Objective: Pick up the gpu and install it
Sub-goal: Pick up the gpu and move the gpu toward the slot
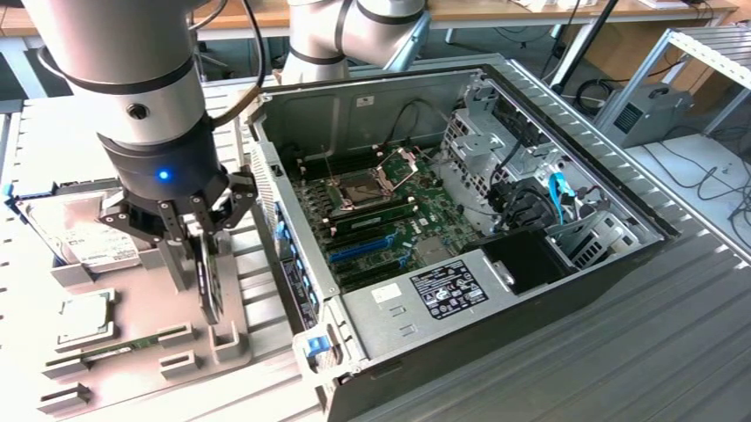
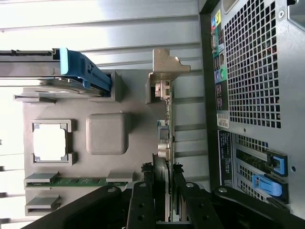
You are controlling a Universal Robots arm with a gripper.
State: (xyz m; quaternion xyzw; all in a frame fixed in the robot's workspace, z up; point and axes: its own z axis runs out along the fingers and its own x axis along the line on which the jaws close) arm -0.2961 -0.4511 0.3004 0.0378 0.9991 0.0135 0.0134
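Gripper point(image 2: 163, 171) pinching the gpu point(image 2: 164, 117), lifted edge-on out of its holder point(image 1: 227, 343) — we are judging a straight vertical pull best, grip square to the card, avoiding twist.

I hold the arm point(image 1: 123, 88) vertical at the exterior view's left, wrist down; the gripper point(image 1: 200, 272) clamps the gpu point(image 1: 214, 303) between its fingers.

Bright even room light, soft shadows, washed-out white glare on the ribbed metal table point(image 2: 95, 28)
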